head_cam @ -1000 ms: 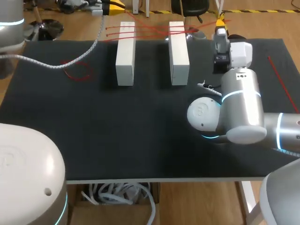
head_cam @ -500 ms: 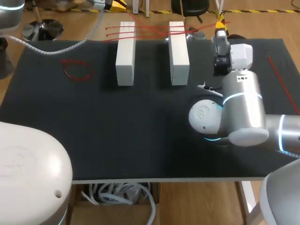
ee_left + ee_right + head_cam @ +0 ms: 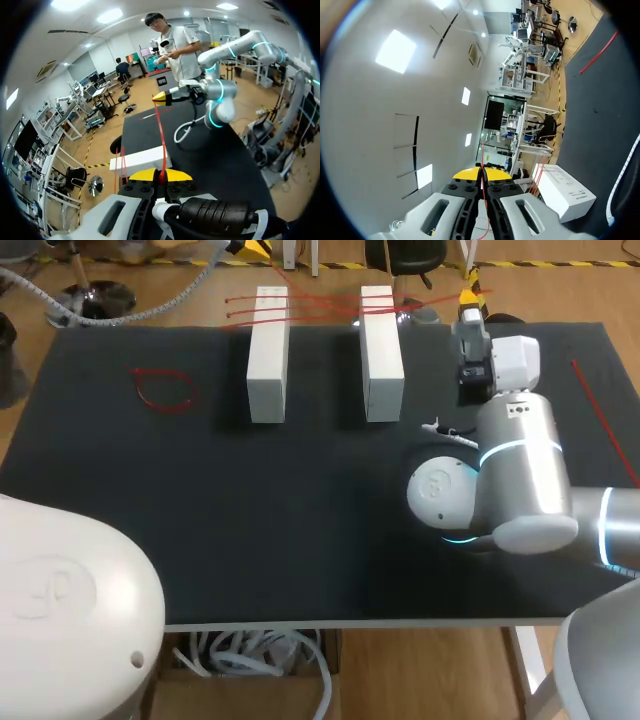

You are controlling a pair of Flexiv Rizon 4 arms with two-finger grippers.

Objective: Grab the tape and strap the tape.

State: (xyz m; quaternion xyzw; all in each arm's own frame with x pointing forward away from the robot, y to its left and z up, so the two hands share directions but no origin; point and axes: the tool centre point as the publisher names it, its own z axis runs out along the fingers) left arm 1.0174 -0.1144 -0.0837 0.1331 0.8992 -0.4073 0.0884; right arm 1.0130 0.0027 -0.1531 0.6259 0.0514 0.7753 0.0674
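A thin red tape hangs slack between my two grippers, beyond the table's far edge. My left gripper is shut on one end, and its yellow tips show at the far edge in the head view. My right gripper is shut on the other end; it stands past the far right of the table and shows ahead of the left gripper. Three more red tapes lie across the far ends of two white blocks.
A red tape loop lies on the black mat at the far left. A straight red tape lies near the right edge. My right arm's elbow hangs over the mat's right half. A grey cable trails from my left arm.
My left arm has swung, and its cable has lifted off the mat's far left corner toward the back. The right arm has shifted slightly to the right. Both grips hold.
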